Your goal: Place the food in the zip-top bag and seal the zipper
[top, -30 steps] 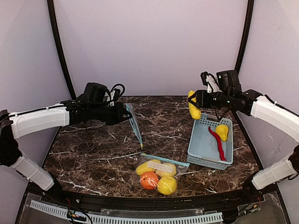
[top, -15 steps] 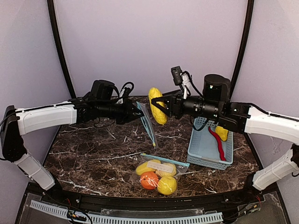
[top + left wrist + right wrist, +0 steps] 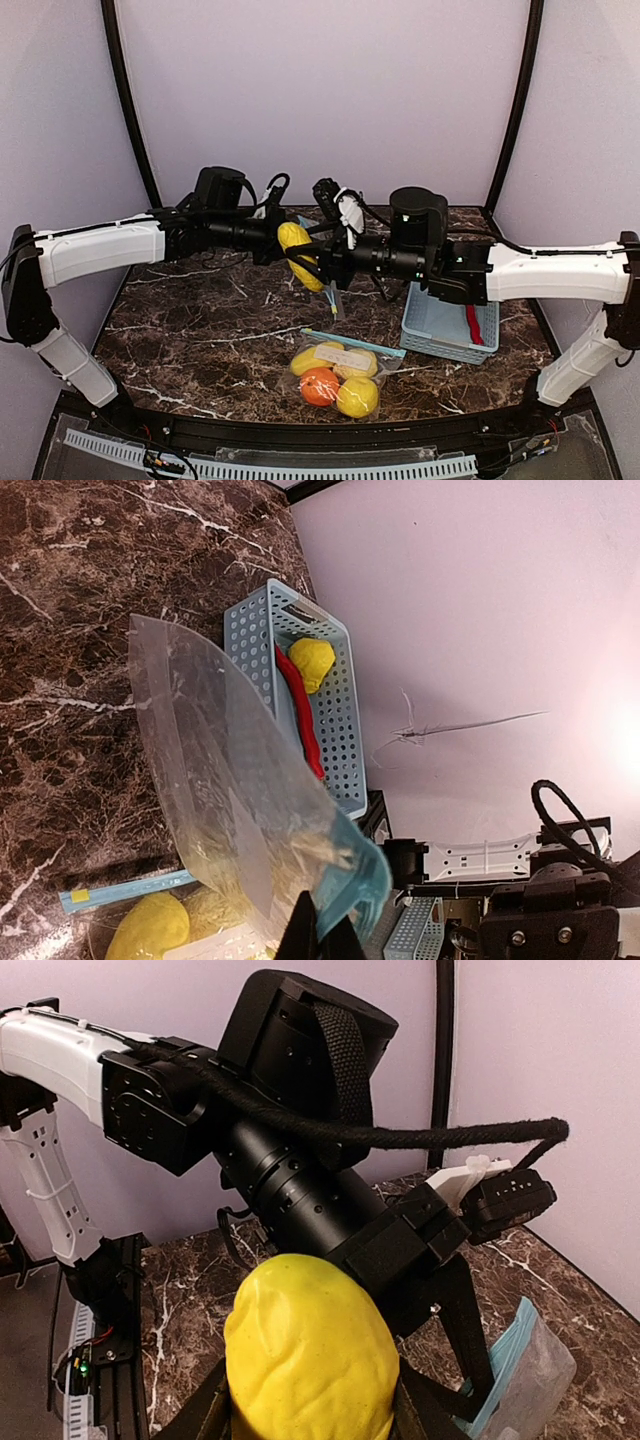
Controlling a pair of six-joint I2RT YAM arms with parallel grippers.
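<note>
My left gripper (image 3: 276,240) is shut on the blue zipper lip of the clear zip-top bag (image 3: 220,770) and holds that lip up above the table; it also shows in the left wrist view (image 3: 322,922). The bag is empty; a second bag lies on the table with an orange (image 3: 319,386) and yellow fruits (image 3: 357,397) inside. My right gripper (image 3: 316,264) is shut on a long yellow fruit (image 3: 297,254), held in the air right beside the left gripper and the raised lip. This fruit fills the lower middle of the right wrist view (image 3: 310,1360). A red chili (image 3: 300,720) and a yellow fruit (image 3: 312,660) lie in the basket.
The pale blue slatted basket (image 3: 432,322) stands at the right, partly under my right arm. The second bag's zipper strip (image 3: 355,343) lies flat on the marble table (image 3: 200,320). Walls and black posts close in the back and sides.
My right arm has swung left from above the basket, carrying the long yellow fruit to the raised bag lip. My left gripper moved slightly right with the lip, then held.
</note>
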